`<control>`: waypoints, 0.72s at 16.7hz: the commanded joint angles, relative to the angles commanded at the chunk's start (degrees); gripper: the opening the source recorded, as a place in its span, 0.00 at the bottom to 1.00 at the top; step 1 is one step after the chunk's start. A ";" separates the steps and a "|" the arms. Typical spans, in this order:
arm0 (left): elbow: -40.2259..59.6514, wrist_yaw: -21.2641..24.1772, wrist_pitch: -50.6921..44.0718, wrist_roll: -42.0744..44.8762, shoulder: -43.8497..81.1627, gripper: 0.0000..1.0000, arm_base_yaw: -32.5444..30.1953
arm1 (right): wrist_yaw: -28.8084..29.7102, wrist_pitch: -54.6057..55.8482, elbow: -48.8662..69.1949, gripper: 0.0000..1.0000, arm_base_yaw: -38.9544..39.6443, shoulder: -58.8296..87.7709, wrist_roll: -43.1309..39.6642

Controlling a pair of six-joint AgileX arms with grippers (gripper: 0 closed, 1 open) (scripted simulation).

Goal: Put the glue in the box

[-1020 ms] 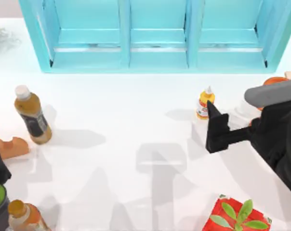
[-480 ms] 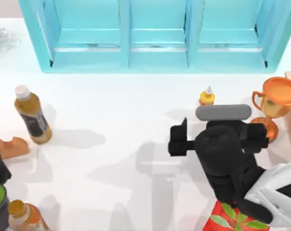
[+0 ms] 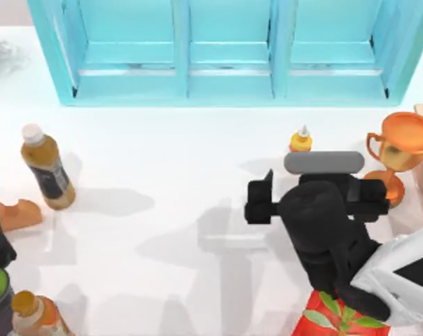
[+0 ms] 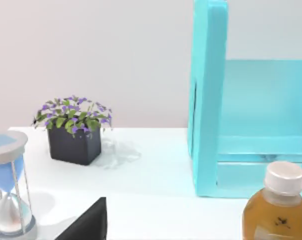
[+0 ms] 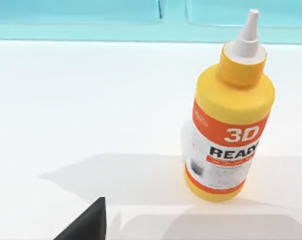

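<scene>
just short of the glue [image 3: 300, 140], right pincer [image 3: 259, 201] sits low over the table [image 3: 169, 231], wrist camera aimed at the bottle; can't tell if its fingers are open or closed. glue stands upright on the table, free, just in front of the cyan box [image 3: 225, 52] and left of the trophy [image 3: 399, 150], likely lined up for a side grasp. left arm parked at table's left edge, near the drink bottle [image 3: 47, 166].

Bare table [image 3: 197, 147] left of the glue [image 3: 300, 139]; trophy [image 3: 399, 150] close on its right.
</scene>
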 joint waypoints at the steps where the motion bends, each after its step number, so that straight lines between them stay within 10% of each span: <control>1: 0.00 0.00 0.00 0.00 0.00 1.00 0.00 | -0.88 0.51 1.31 1.00 -1.09 1.27 -0.70; 12: 0.00 0.00 0.00 0.00 0.00 1.00 0.00 | -8.35 6.36 15.21 1.00 -10.03 17.39 -6.35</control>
